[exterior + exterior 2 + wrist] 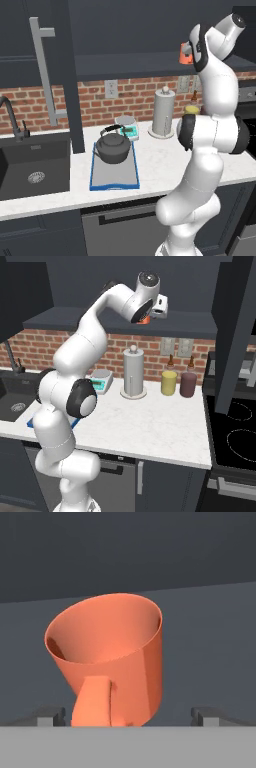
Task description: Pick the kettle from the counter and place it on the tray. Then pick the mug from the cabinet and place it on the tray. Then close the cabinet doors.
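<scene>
The orange mug (pixel 112 662) stands on the dark shelf of the cabinet (pixel 210 642), handle toward the hand. My gripper (pixel 128 717) is open, one fingertip (pixel 50 716) on each side of the mug's base and clear of it. From the base views the mug (pixel 185 56) (pixel 145 320) peeks out behind the raised hand. The dark kettle (pixel 113 146) sits on the far end of the blue-rimmed tray (pixel 116 181) on the white counter (pixel 160 165). Both cabinet doors stand open: the left door (pixel 67 75) with its bar handle (pixel 44 70), and the right door (pixel 235 331).
A black sink (pixel 32 172) with a faucet (pixel 12 120) lies left of the tray. A small scale (pixel 128 128) and a silver paper-towel cylinder (pixel 164 112) stand behind it. Yellow (pixel 169 382) and dark red (pixel 188 384) jars are by the wall, a black stovetop (pixel 235 441) at right.
</scene>
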Tool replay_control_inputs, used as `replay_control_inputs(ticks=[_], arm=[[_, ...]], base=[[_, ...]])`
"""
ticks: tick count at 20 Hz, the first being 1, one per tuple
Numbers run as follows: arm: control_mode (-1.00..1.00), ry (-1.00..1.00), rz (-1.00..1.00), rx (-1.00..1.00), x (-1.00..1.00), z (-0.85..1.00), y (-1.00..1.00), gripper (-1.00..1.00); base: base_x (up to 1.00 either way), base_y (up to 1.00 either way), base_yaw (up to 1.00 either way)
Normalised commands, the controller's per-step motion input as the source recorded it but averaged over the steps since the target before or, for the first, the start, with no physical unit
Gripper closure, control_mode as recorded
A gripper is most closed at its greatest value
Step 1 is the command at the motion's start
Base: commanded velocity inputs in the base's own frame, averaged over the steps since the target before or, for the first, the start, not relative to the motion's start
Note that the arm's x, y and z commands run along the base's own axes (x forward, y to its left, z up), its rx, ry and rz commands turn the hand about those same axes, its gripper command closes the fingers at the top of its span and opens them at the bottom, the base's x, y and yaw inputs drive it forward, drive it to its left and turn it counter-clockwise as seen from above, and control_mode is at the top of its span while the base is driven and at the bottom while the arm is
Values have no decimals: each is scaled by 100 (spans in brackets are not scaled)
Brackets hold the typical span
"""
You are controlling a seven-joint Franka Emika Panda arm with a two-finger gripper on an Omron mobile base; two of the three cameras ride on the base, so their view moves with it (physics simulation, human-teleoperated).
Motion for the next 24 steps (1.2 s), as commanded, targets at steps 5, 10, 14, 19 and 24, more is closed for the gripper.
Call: replay_control_inputs(ticks=[5,10,14,19,24], arm=[[-100,0,0,0,0,0,0,-100],[-100,-3,0,0,4,-3,1,-100],[-100,-7,0,0,5,-9,5,-100],[-100,-11,0,0,0,-11,13,100],[-100,-11,0,0,0,-4,5,100]], base=[[0,0,0],[0,0,0],[0,0,0],[0,0,0],[0,0,0]])
